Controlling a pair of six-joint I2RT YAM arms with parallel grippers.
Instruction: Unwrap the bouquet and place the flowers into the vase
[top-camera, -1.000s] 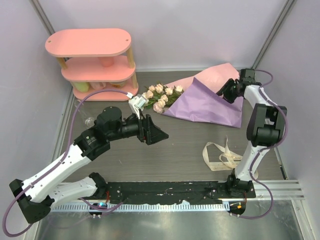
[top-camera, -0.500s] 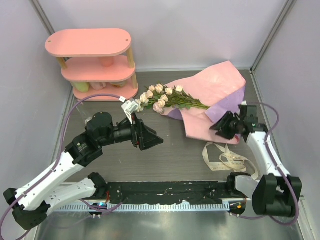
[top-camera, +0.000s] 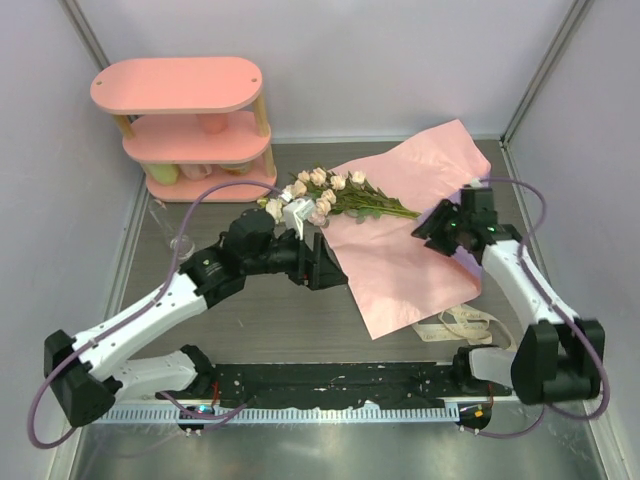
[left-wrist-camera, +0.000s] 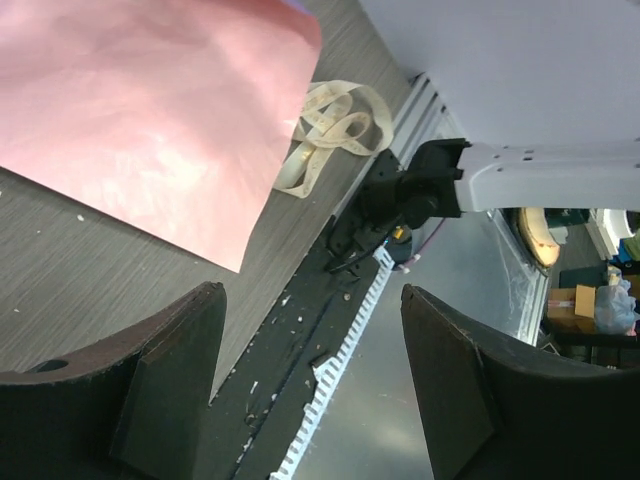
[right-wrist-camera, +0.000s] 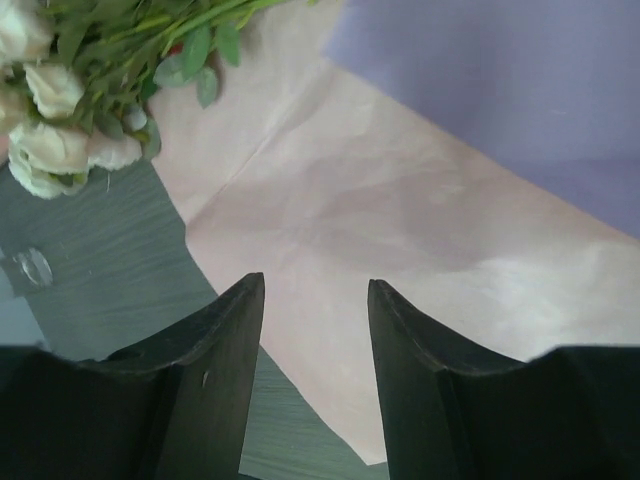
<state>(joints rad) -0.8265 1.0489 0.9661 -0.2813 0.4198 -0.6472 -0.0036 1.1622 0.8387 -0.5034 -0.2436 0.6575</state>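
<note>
The flowers (top-camera: 330, 190) lie loose on the bench (top-camera: 300, 330), at the far left corner of the partly opened paper (top-camera: 400, 270); the heads are bunched toward the shelf (top-camera: 180, 90) and the green stems run to the right and slightly nearer, so the long axis is set almost across the bench; the stem ends are hidden under a flap of the pink sheet, which is still folded over with a lilac layer showing at its right edge; the ribbon (top-camera: 460, 322) lies apart at the near right, partly under the sheet; the unwrapping is therefore judged not yet done and the lifting of the flowers not yet begun. The left claw (left-wrist-camera: 310, 310) is held just nearside of the heads, its fingers spread wide with nothing between them; the right claw (top-camera: 440, 225) is poised just off the stem tips, over the paper, its fingers parted to a moderate gap and likewise holding nothing. A faint glass shape at the far left, taken to be the vase (top-camera: 183, 243), stands well apart from the bunch on the left arm's side. The stems are judged to be reached most readily by the right claw, across their axis; the heads and the vase are nearer to the left; a handover or a long carry leftward may be called for, and thin stems could splay if pinched near their ends.
</note>
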